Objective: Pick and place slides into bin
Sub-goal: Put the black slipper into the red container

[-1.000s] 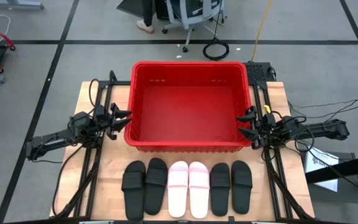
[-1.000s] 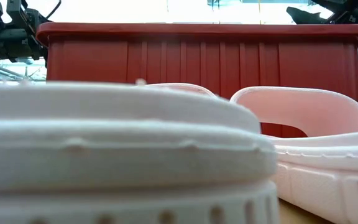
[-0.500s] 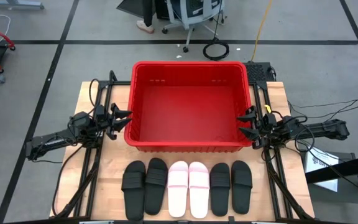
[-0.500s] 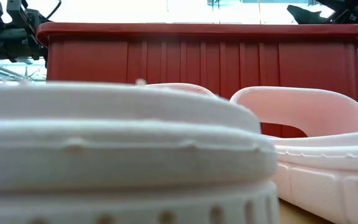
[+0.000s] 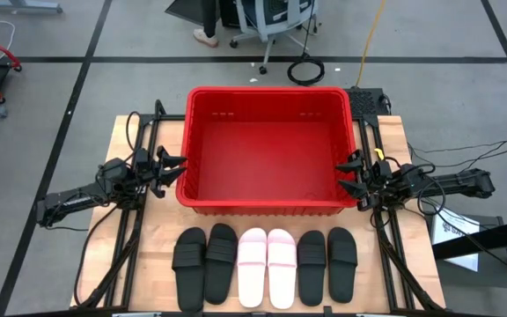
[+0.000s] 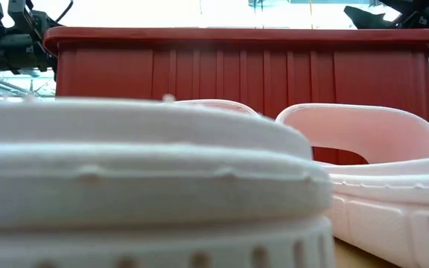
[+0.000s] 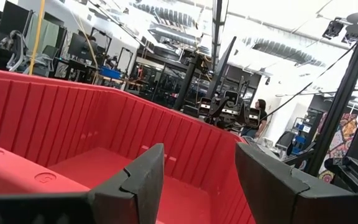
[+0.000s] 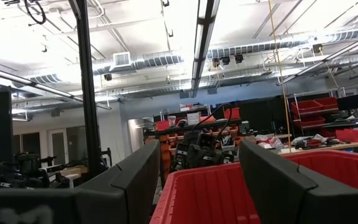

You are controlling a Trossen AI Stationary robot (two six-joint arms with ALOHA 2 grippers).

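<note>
1. At the left wall of the bin [image 5: 267, 150]: left pincer [image 5: 174, 169], fingers spread, nothing between them, hovering just beside the rim.
2. At the opposite wall: right pincer [image 5: 349, 176], likewise spread and empty, facing inward at rim height.
3. Bin: bright red tub, centre of the worktop [image 5: 161, 233], interior bare; no slide inside yet.
4. Slides: six in one row along the near edge, just in front of the bin. Two black slides [image 5: 205, 264] on the left, two pink slides [image 5: 267, 266] in the middle, two black slides [image 5: 327, 262] on the right. All sole-down, side by side, touching or nearly so.
5. Handling note, as a judgement: each arm would best start with the outermost slide on its own side, close across the strap, lift clear of the neighbour and over the rim before letting go.
</note>
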